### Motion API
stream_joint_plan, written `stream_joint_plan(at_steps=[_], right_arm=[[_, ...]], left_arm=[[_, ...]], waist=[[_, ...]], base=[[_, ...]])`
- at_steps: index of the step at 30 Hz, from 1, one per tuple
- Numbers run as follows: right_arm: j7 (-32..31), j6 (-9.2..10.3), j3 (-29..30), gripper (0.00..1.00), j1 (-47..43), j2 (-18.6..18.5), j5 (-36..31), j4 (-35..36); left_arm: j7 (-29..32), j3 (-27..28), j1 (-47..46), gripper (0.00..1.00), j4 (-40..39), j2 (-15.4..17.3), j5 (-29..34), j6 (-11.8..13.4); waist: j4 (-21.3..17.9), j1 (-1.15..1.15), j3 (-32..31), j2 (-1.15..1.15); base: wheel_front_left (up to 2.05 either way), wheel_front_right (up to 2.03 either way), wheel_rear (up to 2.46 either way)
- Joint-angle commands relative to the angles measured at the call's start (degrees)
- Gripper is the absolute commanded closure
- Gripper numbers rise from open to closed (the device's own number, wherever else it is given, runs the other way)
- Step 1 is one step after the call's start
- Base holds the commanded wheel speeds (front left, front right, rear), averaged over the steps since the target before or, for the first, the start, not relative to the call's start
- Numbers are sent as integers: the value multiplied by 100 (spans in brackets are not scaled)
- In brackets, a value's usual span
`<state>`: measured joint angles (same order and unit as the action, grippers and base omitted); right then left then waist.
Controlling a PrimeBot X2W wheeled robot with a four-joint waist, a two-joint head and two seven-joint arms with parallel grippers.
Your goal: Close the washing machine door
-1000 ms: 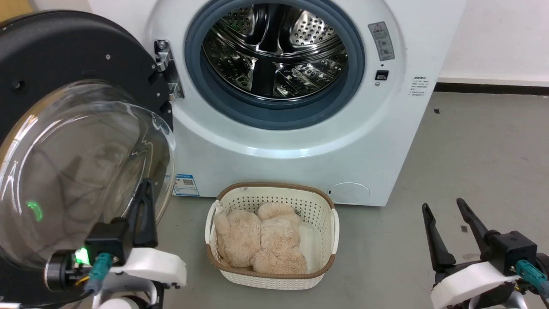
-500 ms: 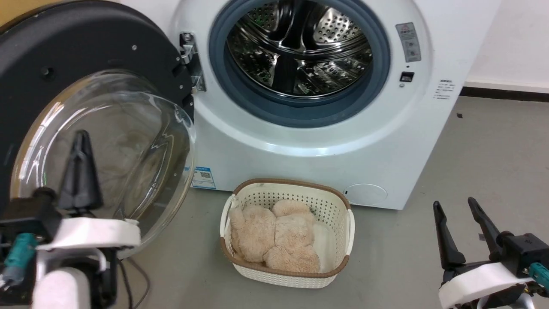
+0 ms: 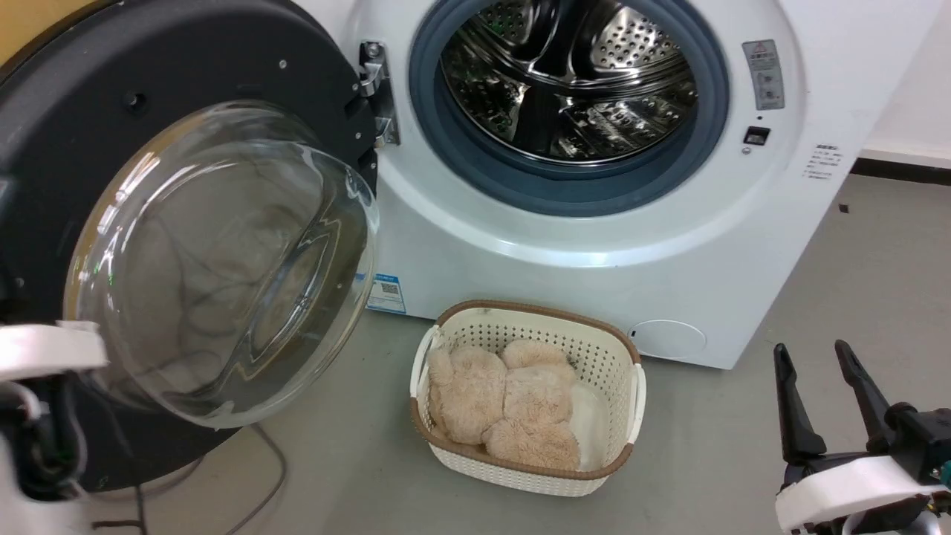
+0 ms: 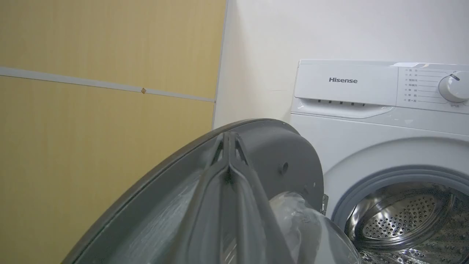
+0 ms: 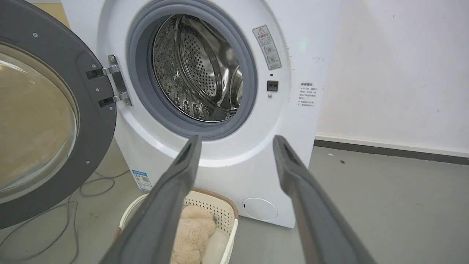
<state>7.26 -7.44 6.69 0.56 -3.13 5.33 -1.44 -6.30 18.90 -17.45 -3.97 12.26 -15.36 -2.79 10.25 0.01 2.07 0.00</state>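
both left gripper (image 4: 228,137) fingers pressed together in front of the washing machine door (image 4: 285,154).

Left gripper (image 4: 228,141) fingers pressed together; right gripper (image 3: 810,348) fingers spread apart, pointing up.

door (image 3: 223,52) left of machine (image 3: 594,260), basket (image 3: 520,477) before it

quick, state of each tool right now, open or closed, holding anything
left tool: closed, fingers pressed together, nothing between them, seen against the washing machine door.
right tool: open, holding nothing.
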Motion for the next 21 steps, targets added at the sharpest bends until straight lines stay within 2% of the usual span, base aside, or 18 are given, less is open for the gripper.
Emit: stream_joint_plan(at_steps=[1, 11, 17, 21], right_arm=[[58, -2, 32, 0, 23, 12, 52, -17], [177, -3, 159, 0, 58, 15, 80, -62], [249, -3, 236, 0, 80, 16, 94, -102], [297, -3, 275, 0, 98, 17, 106, -127]], left_arm=[[11, 137, -158, 100, 81, 90, -149, -48], [255, 797, -623, 100, 945, 708, -872, -104], [967, 1051, -810, 100, 1656, 956, -1426, -32], [1552, 1238, -903, 100, 2077, 1107, -1941, -87]], waist=[[45, -1, 27, 0], [244, -1, 134, 0], [346, -1, 192, 0], [400, -1, 225, 0]], base=[[0, 0, 0], [0, 0, 0], [0, 0, 0], [0, 0, 0]])
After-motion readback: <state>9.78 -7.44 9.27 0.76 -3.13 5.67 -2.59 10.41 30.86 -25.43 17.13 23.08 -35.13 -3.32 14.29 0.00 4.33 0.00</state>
